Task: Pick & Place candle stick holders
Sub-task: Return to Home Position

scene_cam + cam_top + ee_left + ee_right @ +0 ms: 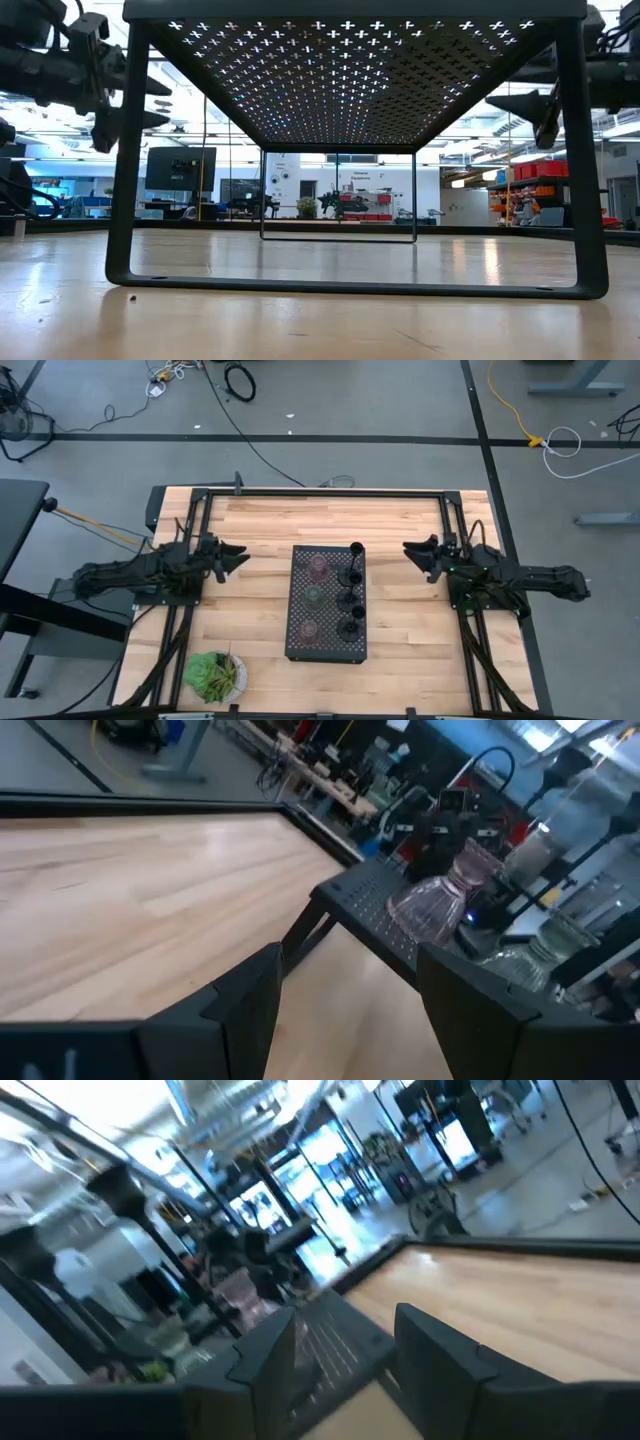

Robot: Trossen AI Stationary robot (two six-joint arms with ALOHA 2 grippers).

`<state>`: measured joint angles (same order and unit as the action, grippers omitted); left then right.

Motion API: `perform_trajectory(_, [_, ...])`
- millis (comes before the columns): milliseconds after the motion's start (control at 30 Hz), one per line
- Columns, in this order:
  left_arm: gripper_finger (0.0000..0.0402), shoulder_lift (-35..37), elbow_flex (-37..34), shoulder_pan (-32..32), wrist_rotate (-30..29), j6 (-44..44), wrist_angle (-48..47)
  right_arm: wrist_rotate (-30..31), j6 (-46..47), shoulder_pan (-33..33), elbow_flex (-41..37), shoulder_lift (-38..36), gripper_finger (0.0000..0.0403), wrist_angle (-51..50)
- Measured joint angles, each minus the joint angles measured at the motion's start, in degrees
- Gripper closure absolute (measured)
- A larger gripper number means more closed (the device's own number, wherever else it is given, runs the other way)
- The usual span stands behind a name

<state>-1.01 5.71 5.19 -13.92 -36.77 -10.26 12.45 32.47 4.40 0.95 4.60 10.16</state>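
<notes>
Dark fingers (240, 1005) of the left gripper (240, 557) sit nearest in the left wrist view, spread apart with nothing between them. Past them is a corner of the black perforated shelf (326, 650), with the pink glass holder (435, 905) standing upright near its edge.

From above, the left arm is folded back at its side of the worktop (260, 520). Its forearm is level and the gripper points inward at the shelf, well apart from it. The right arm mirrors it on the other side. The right gripper (413, 557) also points inward, its fingers (440, 1355) likewise parted and empty, well clear of the shelf. In the low view both grippers hang at about the height of the shelf's top, one on each side.

All six holders stand on the shelf in the middle of the worktop, in two columns of three. The glass ones are on the left arm's side: pink at the far end, the green glass holder (313, 596) in the middle, and the brownish glass holder (311, 628) toward the leafy plant (213, 675). The three black stemmed holders (348, 600) line the right arm's side, each beside a glass one.
</notes>
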Motion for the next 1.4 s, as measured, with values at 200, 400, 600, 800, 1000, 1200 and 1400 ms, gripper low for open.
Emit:
perform_trajectory(200, [0.0168,0.9,-5.0,0.0,0.0,0.1,13.3,0.0,0.0,-0.1,-0.1,-4.6,0.0231,1.0])
perform_trajectory(400, [0.0168,0.9,-5.3,-0.2,0.2,-0.3,16.3,0.5,0.0,-0.1,-0.1,-4.6,0.0231,1.5])
perform_trajectory(600, [0.0168,0.8,-5.3,-0.2,0.2,-0.4,16.2,0.4,0.0,-0.1,-0.1,-4.3,0.0231,1.6])
perform_trajectory(800, [0.0168,0.8,-5.3,-0.2,0.2,-0.5,16.3,0.5,0.0,-0.1,-0.1,-4.3,0.0231,1.6])
perform_trajectory(1000, [0.0168,0.8,-5.3,-0.2,0.2,-0.5,16.3,0.5,0.0,-0.1,-0.1,-4.3,0.0231,1.6])
perform_trajectory(1200, [0.0168,0.8,-5.3,-0.2,0.2,-0.5,16.3,0.5,0.0,-0.1,-0.1,-4.3,0.0231,1.6])
perform_trajectory(1400, [0.0168,0.8,-5.3,-0.2,0.2,-0.5,16.4,0.5,0.0,-0.1,-0.1,-4.3,0.0231,1.6])
